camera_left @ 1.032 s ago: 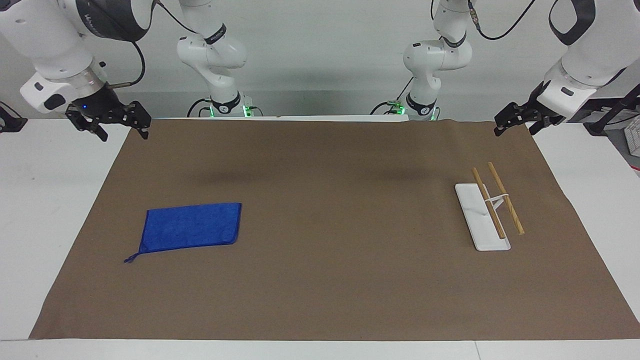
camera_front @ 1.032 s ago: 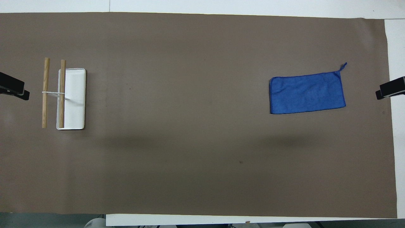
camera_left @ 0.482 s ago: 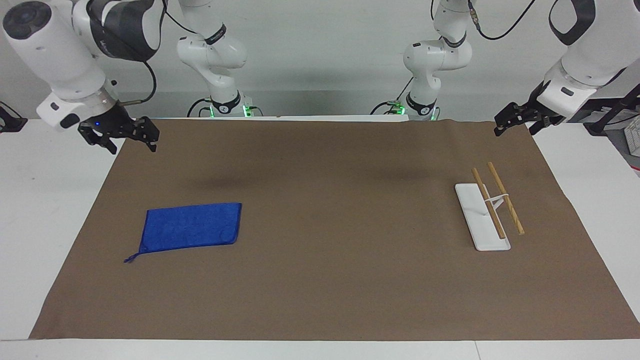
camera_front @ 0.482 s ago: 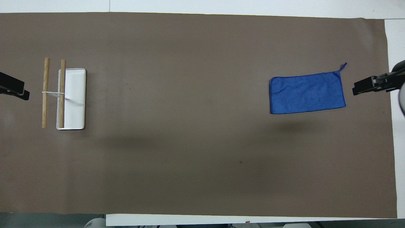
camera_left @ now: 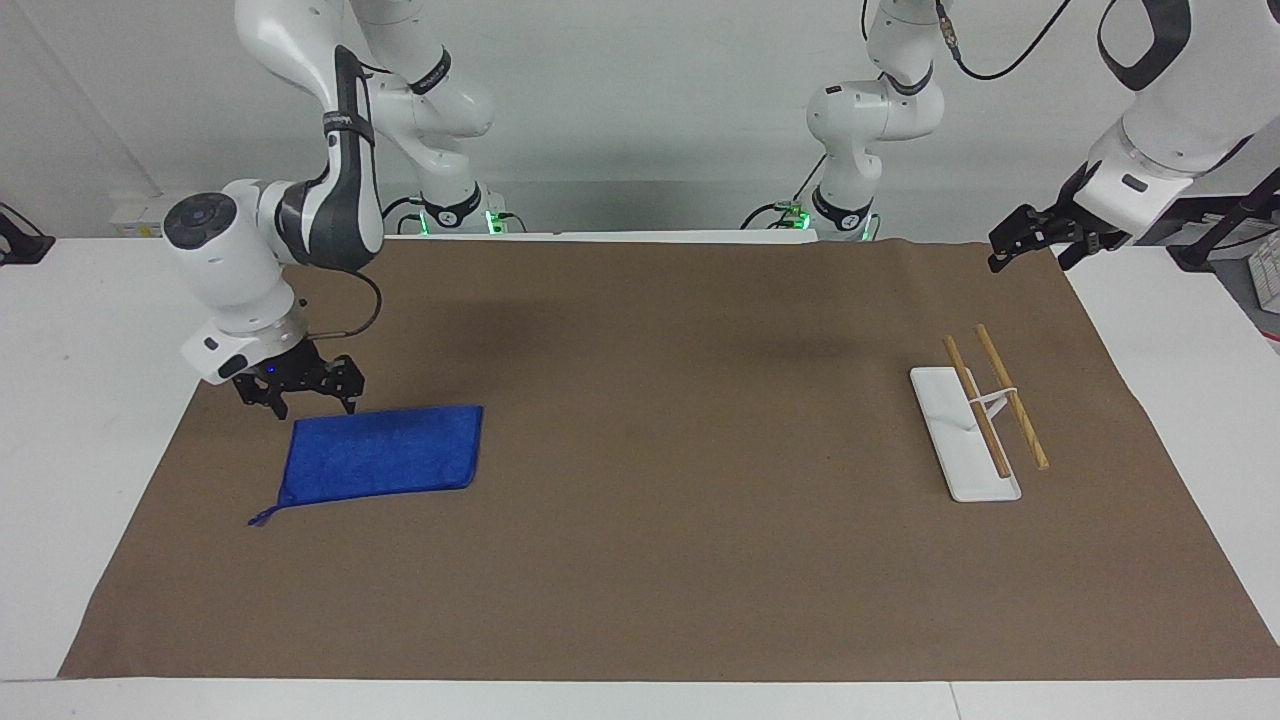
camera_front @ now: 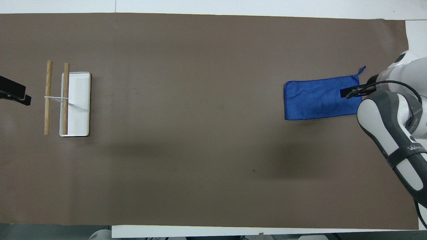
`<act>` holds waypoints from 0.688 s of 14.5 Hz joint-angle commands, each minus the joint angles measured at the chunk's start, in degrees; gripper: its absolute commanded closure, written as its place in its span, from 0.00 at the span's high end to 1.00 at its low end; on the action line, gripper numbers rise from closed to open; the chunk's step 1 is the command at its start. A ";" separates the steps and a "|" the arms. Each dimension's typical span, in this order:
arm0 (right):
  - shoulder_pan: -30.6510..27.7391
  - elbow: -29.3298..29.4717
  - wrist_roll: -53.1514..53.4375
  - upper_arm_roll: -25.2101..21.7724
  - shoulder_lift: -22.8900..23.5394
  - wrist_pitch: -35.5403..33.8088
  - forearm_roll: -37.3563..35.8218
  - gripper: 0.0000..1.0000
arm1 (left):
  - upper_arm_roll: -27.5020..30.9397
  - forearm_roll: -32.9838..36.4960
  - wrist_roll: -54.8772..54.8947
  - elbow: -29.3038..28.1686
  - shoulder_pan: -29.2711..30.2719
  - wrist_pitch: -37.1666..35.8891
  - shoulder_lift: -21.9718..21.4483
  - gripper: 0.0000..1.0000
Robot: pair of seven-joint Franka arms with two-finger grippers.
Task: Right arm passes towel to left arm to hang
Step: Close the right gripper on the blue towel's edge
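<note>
Over towel edge w/ right gripper, jaws spread, empty; left gripper waits, open.

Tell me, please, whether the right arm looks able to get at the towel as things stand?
Probably yes: the right pincer hangs open over the towel's loop end, nothing between them.
</note>
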 commanded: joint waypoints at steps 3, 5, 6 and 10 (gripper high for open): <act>-2.47 -2.39 -2.54 2.09 4.03 7.21 0.05 0.99 | 0.30 1.09 -0.54 -1.45 -0.35 0.29 -1.22 1.00; -2.56 -2.39 -3.76 2.09 6.23 9.32 0.05 0.99 | 0.30 1.09 -0.54 -1.36 -0.35 0.29 -1.22 1.00; -2.65 -2.48 -3.86 2.18 6.50 9.33 0.05 0.99 | 0.30 1.09 -0.54 -1.36 -0.35 0.29 -1.22 1.00; -2.56 -2.48 -3.86 2.18 7.64 9.42 0.05 0.97 | 0.30 1.09 -0.54 -1.45 -0.35 0.29 -1.22 1.00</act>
